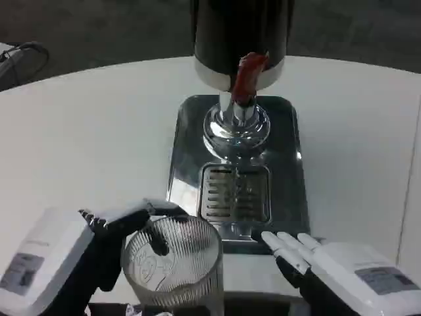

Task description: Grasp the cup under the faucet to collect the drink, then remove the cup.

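A clear ribbed glass cup [174, 263] is held in the air near the table's near edge, in front of the dispenser's drip grate [235, 193]. My left hand [108, 240] wraps around the cup's left side, its fingers curled over the rim and far wall. The black drink dispenser [240, 39] rises at the back with a red tap lever [247, 78] over a chrome faucet [235, 125]. My right hand [309, 260] lies low at the right, fingers spread toward the tray's near corner, holding nothing.
The dispenser stands on a shiny steel tray [286, 171] in the middle of the white round table [85, 131]. A cable [20, 56] lies off the table at the far left.
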{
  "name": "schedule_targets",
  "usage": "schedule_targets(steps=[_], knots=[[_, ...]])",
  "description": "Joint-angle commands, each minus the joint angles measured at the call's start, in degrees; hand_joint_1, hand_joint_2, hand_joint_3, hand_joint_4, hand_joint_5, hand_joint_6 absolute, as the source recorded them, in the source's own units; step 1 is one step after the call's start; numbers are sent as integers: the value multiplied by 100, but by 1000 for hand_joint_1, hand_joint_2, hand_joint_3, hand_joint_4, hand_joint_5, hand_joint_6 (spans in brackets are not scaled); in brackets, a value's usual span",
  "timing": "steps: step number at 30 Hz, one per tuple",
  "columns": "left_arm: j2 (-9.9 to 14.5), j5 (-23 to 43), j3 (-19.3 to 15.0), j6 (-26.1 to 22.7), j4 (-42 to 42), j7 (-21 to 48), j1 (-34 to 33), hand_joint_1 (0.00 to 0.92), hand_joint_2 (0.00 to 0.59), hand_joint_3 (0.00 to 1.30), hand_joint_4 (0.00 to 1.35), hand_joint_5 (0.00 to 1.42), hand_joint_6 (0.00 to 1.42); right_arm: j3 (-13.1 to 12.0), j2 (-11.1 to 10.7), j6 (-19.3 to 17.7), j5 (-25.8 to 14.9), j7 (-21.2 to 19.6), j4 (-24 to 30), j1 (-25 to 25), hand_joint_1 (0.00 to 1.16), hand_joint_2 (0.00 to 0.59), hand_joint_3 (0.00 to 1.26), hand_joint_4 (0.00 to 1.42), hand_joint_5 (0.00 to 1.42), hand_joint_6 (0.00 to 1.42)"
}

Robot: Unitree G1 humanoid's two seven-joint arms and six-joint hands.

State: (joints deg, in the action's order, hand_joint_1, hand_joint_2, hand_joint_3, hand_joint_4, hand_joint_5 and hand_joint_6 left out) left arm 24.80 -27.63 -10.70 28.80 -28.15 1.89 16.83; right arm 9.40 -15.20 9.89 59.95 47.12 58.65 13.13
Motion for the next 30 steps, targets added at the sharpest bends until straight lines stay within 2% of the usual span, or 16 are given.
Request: schedule_targets(steps=[1, 9, 19, 25, 28, 30], knots=[[-9, 22, -69, 94, -76, -9, 8, 405, 167, 1053, 1110, 1263, 1276, -17, 30, -56, 30, 50, 10, 54, 241, 459, 12, 0, 0, 0], [-12, 56, -85, 82, -74, 2, -7, 405, 167, 1053, 1110, 1273, 1276, -45, 45, -64, 35, 50, 27, 43, 240, 459, 12, 0, 0, 0], [-37, -20, -11, -28, 137, -17, -304, 405, 167, 1053, 1110, 1273, 1276, -300, 128, -103, -117, -34, 135, 235, 240, 459, 12, 0, 0, 0], [-80, -206, 182, -264, 460, -34, -839, 405, 167, 1053, 1110, 1273, 1276, -652, 343, -456, -246, -184, 135, 561, 239, 459, 18, 0, 0, 0], [-159, -427, 313, -398, 732, -141, -1128, 405, 167, 1053, 1110, 1273, 1276, -1011, 454, -714, -446, -229, 135, 730, 239, 459, 21, 0, 0, 0], [-187, -561, 393, -447, 920, -196, -1297, 405, 167, 1053, 1110, 1273, 1276, -1275, 549, -888, -766, -326, 135, 884, 239, 459, 22, 0, 0, 0]])
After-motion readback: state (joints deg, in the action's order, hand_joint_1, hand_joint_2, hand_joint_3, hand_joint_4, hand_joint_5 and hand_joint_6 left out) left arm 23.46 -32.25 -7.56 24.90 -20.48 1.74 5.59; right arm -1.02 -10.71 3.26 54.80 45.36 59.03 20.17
